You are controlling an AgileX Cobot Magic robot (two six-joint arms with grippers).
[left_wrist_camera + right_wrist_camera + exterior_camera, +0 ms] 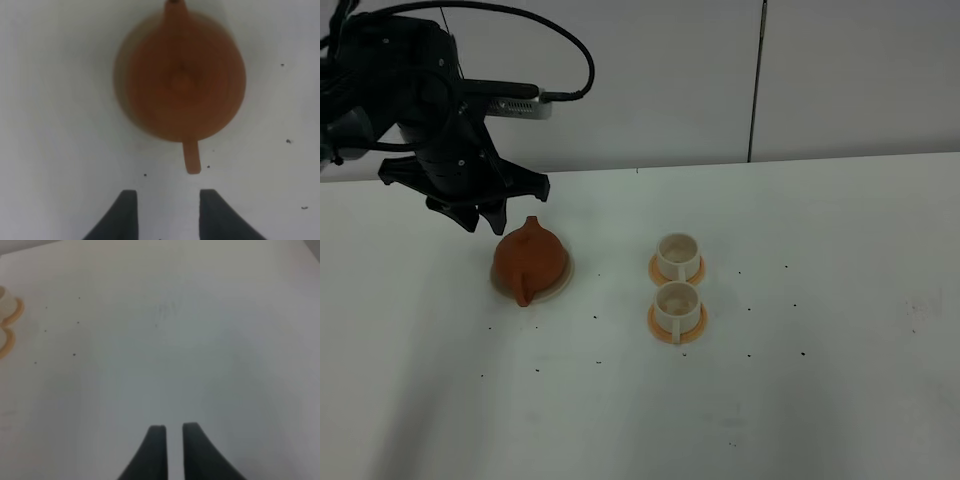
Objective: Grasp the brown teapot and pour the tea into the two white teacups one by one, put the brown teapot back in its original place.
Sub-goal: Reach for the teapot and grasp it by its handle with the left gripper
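Note:
The brown teapot [530, 260] sits upright, lid on, on the cream-beige disc [563, 284] at the left of the white table. My left gripper [485, 215] hovers just behind and left of it, open and empty. In the left wrist view the teapot [182, 82] lies ahead of the gripper [167, 210], with a narrow stub [191, 157] pointing toward the fingers. The two white teacups [677, 253] [677, 303] stand on orange coasters at the centre, and no dark tea shows in them. My right gripper [173, 440] has its fingers almost together, holding nothing, over bare table.
The table [840, 300] carries small dark specks around the cups. The left arm and its cable [570, 50] fill the upper left. The coasters' orange rims [15, 312] show at the edge of the right wrist view. A wall runs behind the table.

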